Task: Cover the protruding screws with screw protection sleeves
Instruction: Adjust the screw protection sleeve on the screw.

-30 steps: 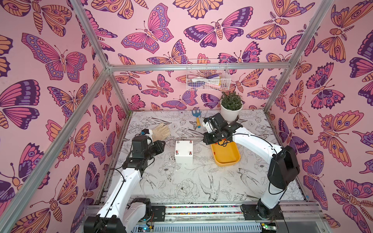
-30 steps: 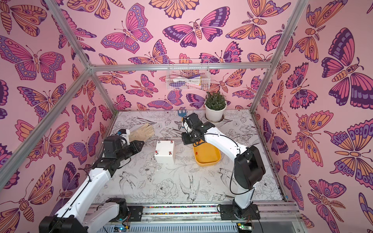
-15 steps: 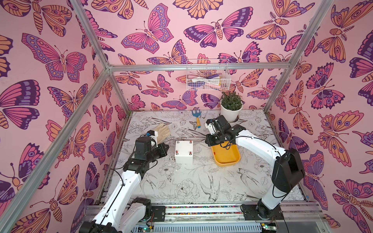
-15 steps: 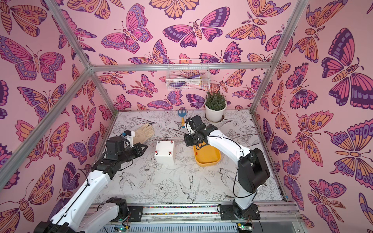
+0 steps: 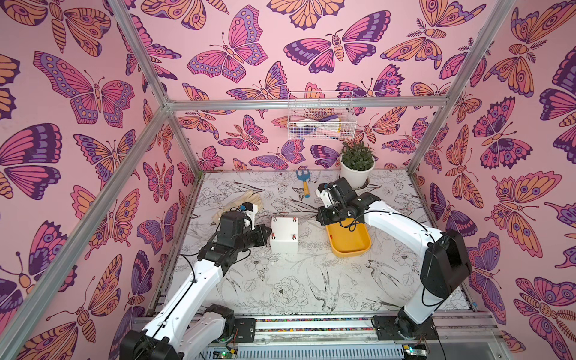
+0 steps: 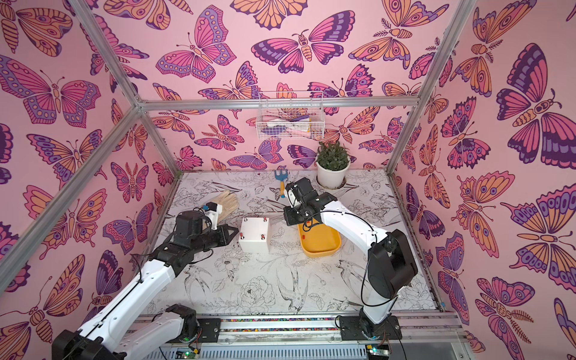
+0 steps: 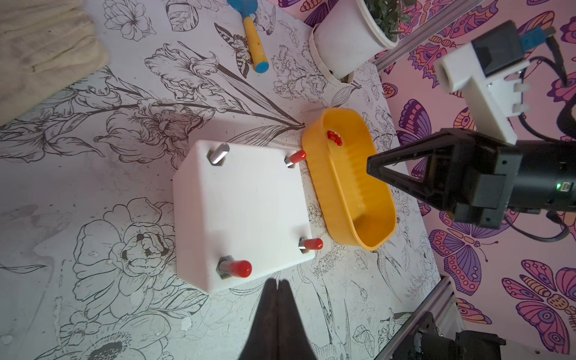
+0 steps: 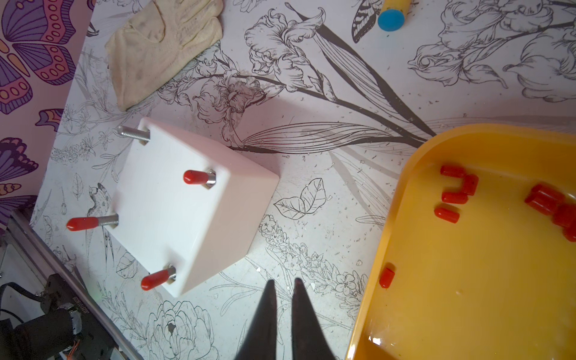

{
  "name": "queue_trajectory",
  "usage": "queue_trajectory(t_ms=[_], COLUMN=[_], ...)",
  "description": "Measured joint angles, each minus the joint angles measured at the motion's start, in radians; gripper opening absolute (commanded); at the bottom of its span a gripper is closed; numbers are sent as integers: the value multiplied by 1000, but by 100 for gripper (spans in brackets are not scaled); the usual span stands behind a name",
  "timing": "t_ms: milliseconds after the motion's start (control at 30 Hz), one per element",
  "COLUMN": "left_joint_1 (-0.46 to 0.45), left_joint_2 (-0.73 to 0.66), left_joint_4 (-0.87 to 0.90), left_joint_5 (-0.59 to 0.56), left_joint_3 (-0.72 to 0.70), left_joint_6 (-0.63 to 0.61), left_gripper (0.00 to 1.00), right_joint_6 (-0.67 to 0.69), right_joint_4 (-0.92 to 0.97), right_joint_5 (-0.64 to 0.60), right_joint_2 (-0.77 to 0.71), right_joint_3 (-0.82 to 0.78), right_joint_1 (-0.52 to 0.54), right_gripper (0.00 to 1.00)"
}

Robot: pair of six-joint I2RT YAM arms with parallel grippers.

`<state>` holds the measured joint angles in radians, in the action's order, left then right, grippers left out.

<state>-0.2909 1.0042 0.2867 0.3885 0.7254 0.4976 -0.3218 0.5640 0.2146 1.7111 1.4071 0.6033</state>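
Screws point(image 5: 294, 220) stick up from the four corners of a white box point(image 5: 283, 241) in the middle of the desk point(image 5: 280, 280), in both top views. A yellow tray point(image 5: 349, 253) sits just beside the box. The left gripper point(image 5: 267, 232) points at the box from the side. The right gripper point(image 5: 321, 219) hangs by the far end of the tray.

In the left wrist view, three screws wear red sleeves point(image 7: 240, 268). The bare screw point(image 7: 218, 153) has none. The left gripper point(image 7: 276, 285) has its jaws pressed together and holds nothing. It is near the box but not touching it.

In the right wrist view, spare sleeves point(image 8: 453, 198) lie loose in the tray point(image 8: 498, 132). The right gripper point(image 8: 284, 288) has a thin gap between its jaws, with nothing in it. It hangs over the desk between box and tray.

I think the last screw is the step now. Next, the right gripper likely must move over the tray, open wider and pinch one sleeve. The sleeves are tiny and may slip.
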Motion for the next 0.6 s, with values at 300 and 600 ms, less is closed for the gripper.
queue_trajectory(t_ms=[300,600], left_joint_1=[-27,-31], left_joint_2=[56,79], left_joint_4=[-1,-2], left_joint_5=[-39,-59], left_joint_3=[4,5], left_joint_6=[-19,-26], left_gripper=[0,0], right_joint_6=[2,8], right_joint_4=[0,0], right_joint_5=[8,12], right_joint_2=[0,0], right_joint_3=[0,0], right_joint_1=[0,0], right_gripper=[13,14])
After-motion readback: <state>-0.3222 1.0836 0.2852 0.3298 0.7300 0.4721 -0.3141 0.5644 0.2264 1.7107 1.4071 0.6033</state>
